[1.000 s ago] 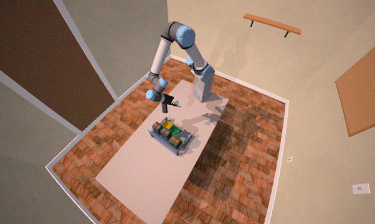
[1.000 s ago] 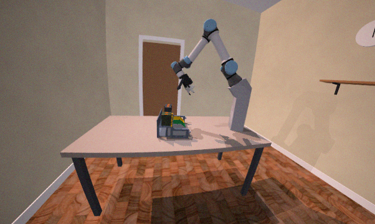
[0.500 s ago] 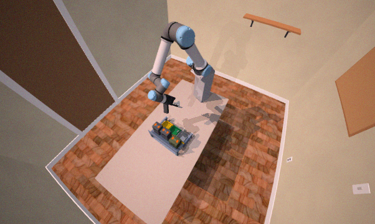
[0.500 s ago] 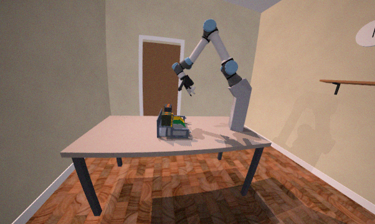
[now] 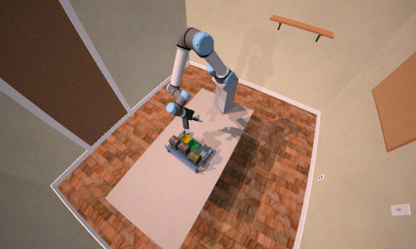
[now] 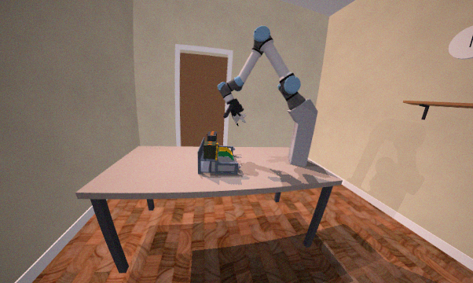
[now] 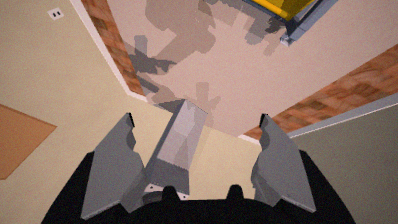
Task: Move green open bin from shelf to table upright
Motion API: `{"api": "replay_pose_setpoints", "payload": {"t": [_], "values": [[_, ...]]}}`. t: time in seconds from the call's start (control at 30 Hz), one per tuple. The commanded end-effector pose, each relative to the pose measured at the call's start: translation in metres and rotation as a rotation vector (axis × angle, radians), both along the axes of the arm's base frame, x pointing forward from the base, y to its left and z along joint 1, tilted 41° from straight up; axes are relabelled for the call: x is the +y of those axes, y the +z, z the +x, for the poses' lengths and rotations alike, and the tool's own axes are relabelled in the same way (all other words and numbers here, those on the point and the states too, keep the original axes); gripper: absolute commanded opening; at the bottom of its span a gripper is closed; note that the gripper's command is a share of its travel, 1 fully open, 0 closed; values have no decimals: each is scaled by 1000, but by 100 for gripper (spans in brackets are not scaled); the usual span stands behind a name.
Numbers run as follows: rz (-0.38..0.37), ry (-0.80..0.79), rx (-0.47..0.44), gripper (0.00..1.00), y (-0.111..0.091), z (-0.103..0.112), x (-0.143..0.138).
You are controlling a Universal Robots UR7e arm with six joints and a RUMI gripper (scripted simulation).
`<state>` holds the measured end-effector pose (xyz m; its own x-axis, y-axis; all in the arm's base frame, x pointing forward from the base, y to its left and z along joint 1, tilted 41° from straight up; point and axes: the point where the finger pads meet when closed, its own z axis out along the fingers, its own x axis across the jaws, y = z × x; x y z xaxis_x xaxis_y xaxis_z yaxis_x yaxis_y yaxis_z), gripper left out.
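The green open bin (image 5: pixel 195 144) (image 6: pixel 225 155) sits in the small blue-grey shelf (image 5: pixel 182 159) (image 6: pixel 199 159) on the table (image 5: pixel 149 194) (image 6: pixel 150 169), between a yellow bin (image 5: pixel 185 138) and a grey bin (image 5: pixel 204 151). Its parts are too small to make out. My gripper (image 5: pixel 197 120) (image 6: pixel 240 121) (image 7: pixel 197 114) is open and empty, in the air above the table on the robot-base side of the shelf. In the wrist view the green bin is out of sight; only a corner of the shelf and the yellow bin show at the top.
Two dark boxes (image 5: pixel 173 140) (image 5: pixel 184 147) and an olive box (image 5: pixel 193 157) (image 6: pixel 210 151) stand in a row along the shelf's far side from the robot base. The robot's grey pedestal (image 5: pixel 225 95) (image 6: pixel 302 135) (image 7: pixel 182 135) stands at the table's end.
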<state>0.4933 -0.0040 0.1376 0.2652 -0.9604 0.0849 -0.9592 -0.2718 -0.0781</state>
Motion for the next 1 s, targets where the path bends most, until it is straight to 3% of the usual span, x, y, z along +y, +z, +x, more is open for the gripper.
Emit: {"api": "replay_pose_setpoints", "payload": {"t": [0.0, 0.97], "values": [[-34, 109, -42, 100, -10, 18, -1], [-161, 423, -139, 100, -36, 65, 1]]}}
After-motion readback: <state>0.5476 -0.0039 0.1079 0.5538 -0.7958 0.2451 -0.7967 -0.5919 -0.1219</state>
